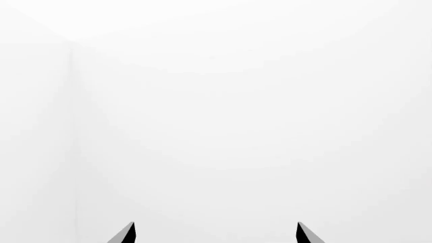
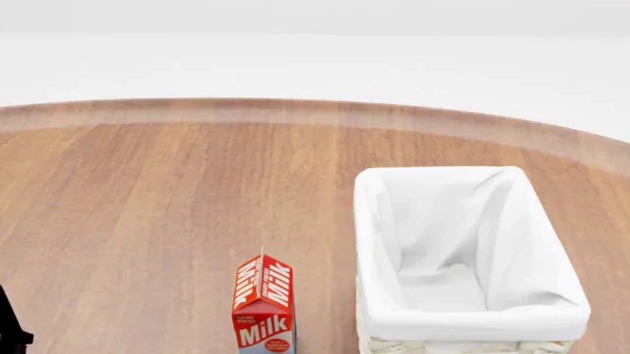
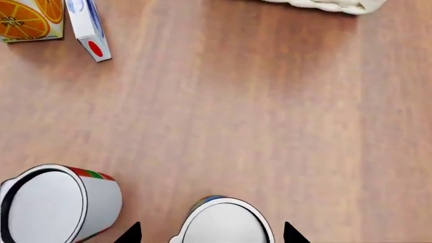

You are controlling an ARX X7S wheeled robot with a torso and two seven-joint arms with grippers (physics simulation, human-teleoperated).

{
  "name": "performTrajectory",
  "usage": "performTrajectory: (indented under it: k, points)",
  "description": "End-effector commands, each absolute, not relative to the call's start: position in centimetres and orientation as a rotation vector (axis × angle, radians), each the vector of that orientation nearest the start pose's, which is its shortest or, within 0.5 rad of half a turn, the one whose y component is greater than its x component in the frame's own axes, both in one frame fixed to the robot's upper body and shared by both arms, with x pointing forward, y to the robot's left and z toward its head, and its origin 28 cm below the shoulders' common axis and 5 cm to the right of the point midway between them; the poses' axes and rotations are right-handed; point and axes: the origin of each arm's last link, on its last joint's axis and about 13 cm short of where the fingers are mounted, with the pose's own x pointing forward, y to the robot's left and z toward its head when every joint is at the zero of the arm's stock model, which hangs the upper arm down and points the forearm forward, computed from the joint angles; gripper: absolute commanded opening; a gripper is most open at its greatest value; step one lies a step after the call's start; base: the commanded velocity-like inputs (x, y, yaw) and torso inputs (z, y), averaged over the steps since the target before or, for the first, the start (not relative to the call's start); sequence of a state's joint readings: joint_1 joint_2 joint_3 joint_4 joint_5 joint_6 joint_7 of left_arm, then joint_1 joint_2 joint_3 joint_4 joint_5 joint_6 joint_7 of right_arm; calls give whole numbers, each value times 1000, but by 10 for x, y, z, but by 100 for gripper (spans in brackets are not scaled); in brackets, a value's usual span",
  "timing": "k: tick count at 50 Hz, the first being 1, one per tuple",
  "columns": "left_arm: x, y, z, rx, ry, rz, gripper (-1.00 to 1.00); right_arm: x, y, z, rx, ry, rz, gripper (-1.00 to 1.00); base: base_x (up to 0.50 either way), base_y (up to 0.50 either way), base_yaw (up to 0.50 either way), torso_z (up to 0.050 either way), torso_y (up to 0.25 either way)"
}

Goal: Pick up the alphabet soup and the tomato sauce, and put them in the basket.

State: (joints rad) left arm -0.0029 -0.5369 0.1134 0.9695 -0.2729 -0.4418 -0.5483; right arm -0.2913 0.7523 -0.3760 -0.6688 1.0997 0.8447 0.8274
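**Over the cans: right end effector poised above the blue one**

Below the right end effector (image 3: 212, 233), seen through its wrist camera, sits the silvery-white top of a can with a sliver of blue at its rim, which I take to be the alphabet soup (image 3: 223, 223); the two dark fingertips (image 3: 131, 234) stand spread to either side of it, not touching it; whether they have reached label height cannot be told. Just beside it, apart, stands the tomato sauce (image 3: 57, 207), red and green showing under its lid. Further across the wooden surface (image 3: 256, 111) lie an orange juice carton (image 3: 30, 20) and a blue-and-white carton (image 3: 86, 28), and an edge of the basket (image 3: 324, 4) shows beyond.

From the head view the basket (image 2: 462, 324) is at about 4 o'clock, liner open and nothing visible inside; a milk carton (image 2: 264, 306) stands at 6 o'clock, just beside it; neither can shows there.

The left end effector (image 1: 214, 234) faces blank white, its tips apart, holding nothing.

Judged from this, the step in hand is the grasp of the soup; to do it well, keep the can centred between the fingers, descend straight until they bracket the label rather than the lid, and close squarely; the risk is the outer finger nudging the tomato sauce, so avoid drifting toward it.
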Motion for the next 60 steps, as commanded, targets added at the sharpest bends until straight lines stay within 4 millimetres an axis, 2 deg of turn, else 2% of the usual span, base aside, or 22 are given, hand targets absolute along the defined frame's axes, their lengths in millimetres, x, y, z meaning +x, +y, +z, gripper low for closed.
performTrajectory:
  k: [1,29,31,32,35,37,39,60]
  points:
    - [159,232,175,156,-477,122,100,70,-123,54,-149,942,116,100,0,0,0,0,0]
    - [159,232,173,158,-476,121,100,72,-126,46,-139,953,105,100,0,0,0,0,0]
    - [159,231,172,159,-475,120,100,72,-126,52,-139,954,105,100,0,0,0,0,0]
    - [159,232,172,159,-474,121,100,72,-126,46,-137,957,104,100,0,0,0,0,0]
    - [159,232,172,158,-474,121,100,73,-127,43,-137,959,99,100,0,0,0,0,0]
    - [159,232,173,158,-475,121,100,73,-127,49,-135,960,96,100,0,0,0,0,0]
    - [159,232,173,158,-475,121,100,73,-127,44,-134,960,95,100,0,0,0,0,0]
    - [159,231,173,159,-474,121,100,71,-126,39,-121,982,100,100,0,0,0,0,0]
